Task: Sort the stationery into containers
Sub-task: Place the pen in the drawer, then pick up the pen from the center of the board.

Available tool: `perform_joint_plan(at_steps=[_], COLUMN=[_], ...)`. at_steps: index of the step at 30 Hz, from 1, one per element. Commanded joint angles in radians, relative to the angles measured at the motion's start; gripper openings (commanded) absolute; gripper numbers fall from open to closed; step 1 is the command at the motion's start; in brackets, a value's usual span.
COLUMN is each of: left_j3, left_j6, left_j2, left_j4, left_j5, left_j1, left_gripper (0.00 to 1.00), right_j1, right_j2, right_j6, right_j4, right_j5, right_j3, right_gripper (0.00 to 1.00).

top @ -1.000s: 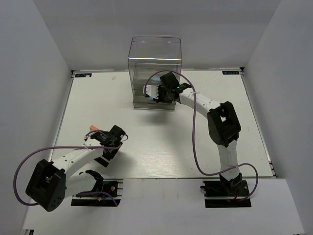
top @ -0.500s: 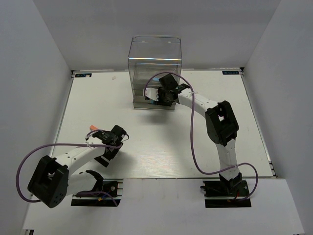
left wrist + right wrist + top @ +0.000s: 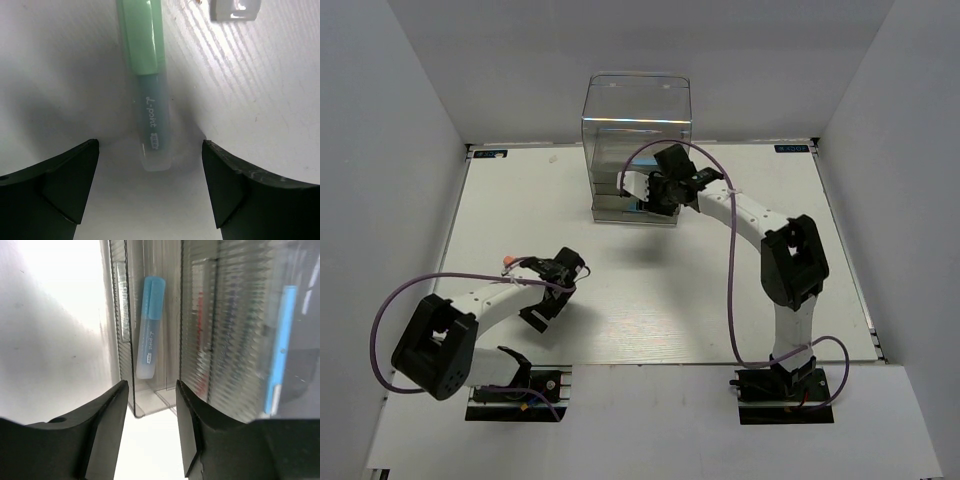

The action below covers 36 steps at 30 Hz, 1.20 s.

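Green marker point(image 3: 145, 55) lay flat on table point(image 3: 260, 100), untouched, clear tail end just reaching between tips of left claw point(image 3: 150, 150), fingers spread wide either side. Risk: closing here would likely catch only tail end, so round barrel could pivot, droop or squirt free on lift. Right claw point(image 3: 150, 390), fingers slightly parted, nothing pinched, sat at open drawer point(image 3: 150, 402) of clear box point(image 3: 635, 130), blue marker point(image 3: 149, 330) inside. A nudge could jolt drawer.
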<state>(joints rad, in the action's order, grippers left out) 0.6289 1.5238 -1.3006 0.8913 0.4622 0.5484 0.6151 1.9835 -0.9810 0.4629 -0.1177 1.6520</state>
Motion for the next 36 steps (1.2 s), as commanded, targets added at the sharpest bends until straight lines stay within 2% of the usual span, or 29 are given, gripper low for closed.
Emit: perform_joint_plan(at_steps=[1, 4, 8, 20, 25, 28, 29, 31, 32, 34, 35, 36], left_j3=[0.034, 0.034, 0.034, 0.009, -0.009, -0.009, -0.009, -0.018, -0.018, -0.029, -0.029, -0.029], left_j6=[-0.004, -0.025, -0.045, -0.142, -0.171, -0.182, -0.194, -0.194, -0.204, -0.214, -0.214, -0.214], left_j2=[-0.011, -0.034, -0.055, -0.066, -0.075, -0.075, -0.075, -0.075, -0.075, -0.065, -0.051, -0.034], left_j4=[-0.025, -0.044, -0.054, -0.138, -0.161, -0.182, -0.183, -0.202, -0.203, -0.203, -0.203, -0.203], left_j5=[0.035, 0.035, 0.044, 0.001, -0.019, -0.051, -0.051, -0.083, -0.092, -0.117, -0.117, -0.132], left_j1=[-0.027, -0.048, -0.071, -0.202, -0.240, -0.261, -0.262, -0.262, -0.262, -0.262, -0.262, -0.262], left_gripper=[0.93, 0.87, 0.84, 0.82, 0.73, 0.58, 0.46, 0.33, 0.21, 0.11, 0.03, 0.00], right_j1=[-0.009, -0.015, -0.028, -0.057, -0.061, -0.066, -0.071, -0.071, -0.072, -0.077, -0.077, -0.080], right_j2=[-0.086, -0.112, -0.138, -0.187, -0.199, -0.209, -0.213, -0.221, -0.230, -0.239, -0.244, -0.245], right_j6=[0.050, 0.074, 0.103, 0.137, 0.156, 0.159, 0.160, 0.168, 0.169, 0.171, 0.171, 0.173], right_j4=[-0.004, -0.003, -0.006, -0.004, -0.003, -0.003, 0.000, -0.003, -0.001, -0.001, -0.003, -0.003], right_j5=[-0.057, -0.074, -0.102, -0.140, -0.154, -0.161, -0.163, -0.171, -0.174, -0.177, -0.180, -0.184], right_j3=[-0.027, -0.050, -0.086, -0.127, -0.144, -0.155, -0.161, -0.169, -0.172, -0.188, -0.192, -0.198], right_gripper=[0.50, 0.52, 0.52, 0.53, 0.53, 0.53, 0.53, 0.53, 0.53, 0.53, 0.53, 0.53])
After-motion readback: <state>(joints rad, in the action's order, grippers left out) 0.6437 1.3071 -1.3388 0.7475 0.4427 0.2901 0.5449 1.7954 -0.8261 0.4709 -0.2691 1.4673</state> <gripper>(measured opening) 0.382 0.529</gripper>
